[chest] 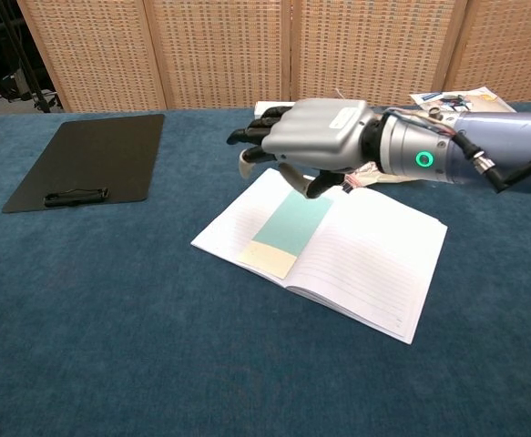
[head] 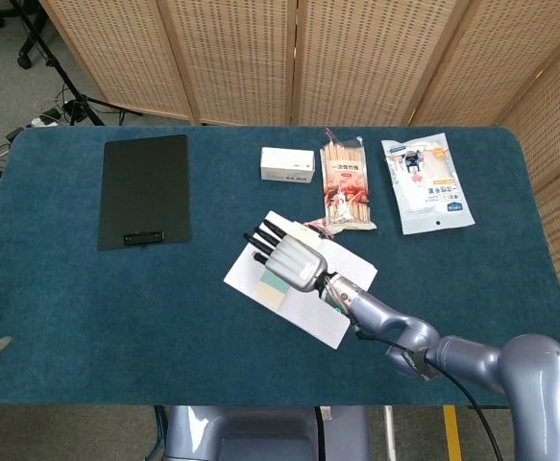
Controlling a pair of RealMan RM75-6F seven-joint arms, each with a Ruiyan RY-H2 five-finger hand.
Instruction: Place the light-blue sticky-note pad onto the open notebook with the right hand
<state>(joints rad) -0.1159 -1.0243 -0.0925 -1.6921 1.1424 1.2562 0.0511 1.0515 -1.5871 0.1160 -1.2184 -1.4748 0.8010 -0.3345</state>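
Note:
The light-blue sticky-note pad [chest: 289,230] lies flat on the left page of the open notebook [chest: 365,267], its pale lower end toward the front edge. In the head view the pad [head: 271,286] shows only partly beneath my right hand [head: 294,259]. My right hand [chest: 309,137] hovers above the pad's far end, palm down, fingers apart, holding nothing and clear of the pad. The notebook [head: 329,320] lies near the table's centre. My left hand's fingertips are seen at the left edge of the head view.
A black clipboard [head: 144,188] lies at the left. Behind the notebook are a white box [head: 287,164], a snack packet [head: 345,187] and a white pouch [head: 426,182]. Wooden screens stand behind the blue table [head: 87,307].

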